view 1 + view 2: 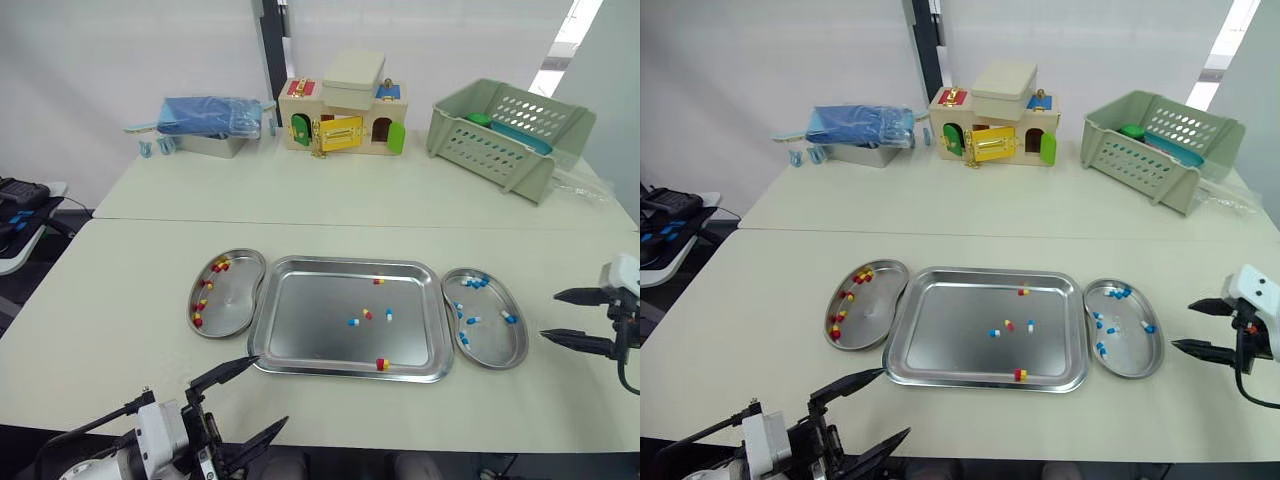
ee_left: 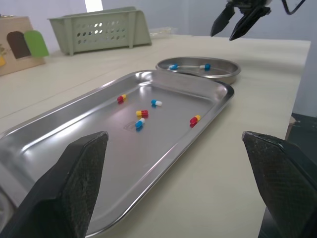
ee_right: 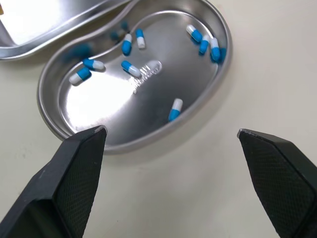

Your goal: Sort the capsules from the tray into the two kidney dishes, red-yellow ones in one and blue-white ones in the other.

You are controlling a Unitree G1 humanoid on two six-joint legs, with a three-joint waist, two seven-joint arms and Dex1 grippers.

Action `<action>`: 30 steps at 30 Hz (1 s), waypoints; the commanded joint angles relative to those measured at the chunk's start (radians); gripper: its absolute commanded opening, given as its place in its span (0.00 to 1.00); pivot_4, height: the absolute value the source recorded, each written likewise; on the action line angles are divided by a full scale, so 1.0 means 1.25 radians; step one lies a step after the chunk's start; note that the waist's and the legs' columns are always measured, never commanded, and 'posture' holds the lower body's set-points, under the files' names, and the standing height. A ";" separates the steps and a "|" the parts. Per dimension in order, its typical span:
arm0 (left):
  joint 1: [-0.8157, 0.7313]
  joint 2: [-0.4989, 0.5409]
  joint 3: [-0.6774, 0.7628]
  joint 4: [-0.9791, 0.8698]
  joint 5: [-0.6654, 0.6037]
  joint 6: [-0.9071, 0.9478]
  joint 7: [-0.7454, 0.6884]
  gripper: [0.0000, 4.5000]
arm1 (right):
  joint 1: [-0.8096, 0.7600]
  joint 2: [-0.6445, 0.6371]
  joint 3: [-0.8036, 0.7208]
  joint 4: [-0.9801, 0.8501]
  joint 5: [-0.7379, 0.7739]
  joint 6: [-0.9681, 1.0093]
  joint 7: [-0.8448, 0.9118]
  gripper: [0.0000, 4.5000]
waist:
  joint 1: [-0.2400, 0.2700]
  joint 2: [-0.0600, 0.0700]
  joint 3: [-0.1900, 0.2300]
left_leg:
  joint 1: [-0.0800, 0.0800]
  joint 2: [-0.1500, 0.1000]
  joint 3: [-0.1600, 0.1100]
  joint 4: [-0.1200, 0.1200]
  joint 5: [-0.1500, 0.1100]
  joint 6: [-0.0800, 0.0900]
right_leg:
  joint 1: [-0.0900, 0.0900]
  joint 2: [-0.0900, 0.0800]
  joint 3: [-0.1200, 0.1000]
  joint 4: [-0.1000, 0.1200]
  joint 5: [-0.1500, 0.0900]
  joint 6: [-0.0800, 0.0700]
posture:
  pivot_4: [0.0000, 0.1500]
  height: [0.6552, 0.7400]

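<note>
Head view: the tray [image 1: 300, 345] lies between two dishes on the table [image 1: 100, 330]. It holds five capsules, three red-yellow [image 1: 381, 364] and two blue-white [image 1: 353, 321]. The left dish [image 1: 235, 297] has red-yellow ones, the right dish [image 1: 490, 342] blue-white. The left gripper [image 1: 268, 392] hovers by the tray's near left corner, spread wide, empty. The right gripper [image 1: 550, 315] hangs just right of the right dish, likewise agape and empty

Left wrist view: wide-apart fingers [image 2: 74, 173] frame the tray

Right wrist view: the right dish's stamped mark [image 3: 146, 74] is unreadable
</note>
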 commanded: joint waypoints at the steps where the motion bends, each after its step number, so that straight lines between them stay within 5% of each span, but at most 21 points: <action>1: 0.033 -0.018 0.034 -0.011 -0.010 -0.034 0.007 1.00 | -0.032 -0.036 -0.027 0.114 -0.016 -0.067 0.010 0.99 | -0.001 0.000 0.000 | 0.000 0.000 0.000 0.000 0.000 0.000 | 0.000 0.000 0.000 0.000 0.000 0.000 | 1.00 1.00; 16: 0.080 -0.068 0.046 0.095 -0.005 -0.154 -0.029 1.00 | -0.191 -0.036 0.079 0.314 -0.058 -0.167 0.027 0.99 | -0.001 0.001 0.000 | 0.001 0.000 0.001 0.000 0.000 0.000 | 0.000 0.000 0.001 0.000 0.000 0.000 | 1.00 1.00; 24: 0.076 -0.066 0.041 0.109 -0.004 -0.168 -0.033 1.00 | -0.187 -0.043 0.085 0.289 -0.051 -0.153 0.032 0.99 | -0.002 0.002 0.000 | 0.001 0.000 0.001 0.000 0.000 0.000 | 0.000 0.000 0.001 0.000 0.000 0.000 | 1.00 1.00; 30: 0.060 -0.060 0.033 0.107 -0.012 -0.158 -0.041 1.00 | -0.141 -0.047 0.065 0.113 0.013 -0.058 0.078 0.99 | -0.002 0.002 -0.001 | 0.001 0.000 0.001 0.000 0.000 0.000 | 0.000 0.000 0.001 0.000 0.000 0.000 | 1.00 1.00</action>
